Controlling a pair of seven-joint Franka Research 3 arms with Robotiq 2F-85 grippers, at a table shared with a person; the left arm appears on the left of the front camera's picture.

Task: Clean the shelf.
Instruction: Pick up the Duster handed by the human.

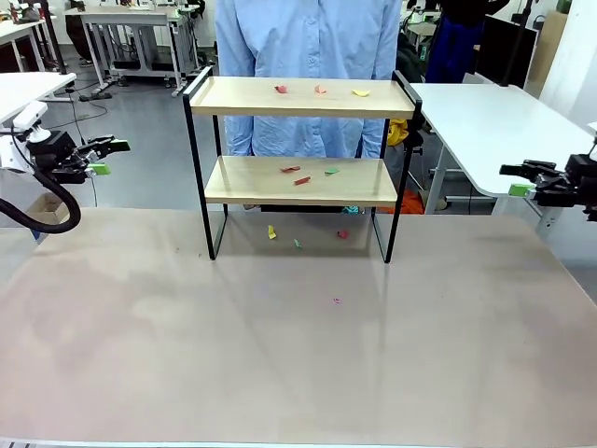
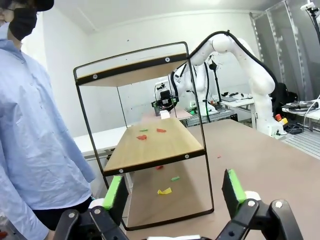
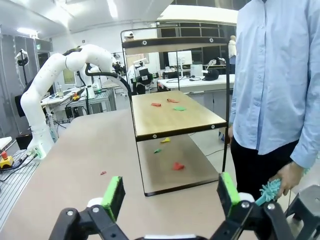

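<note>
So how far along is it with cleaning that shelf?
Nothing looks done yet: coloured scraps lie on both boards of the shelf and on the table underneath. Nothing is in hand either: the left tool and right tool hang open and empty at the sides. The person holds a teal brush. All the cleaning is left.

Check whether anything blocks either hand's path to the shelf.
Nothing visible does. The left hand and right hand hang open, one at each side of the shelf, with open space between. The person stands behind the shelf, not in either path.
</note>
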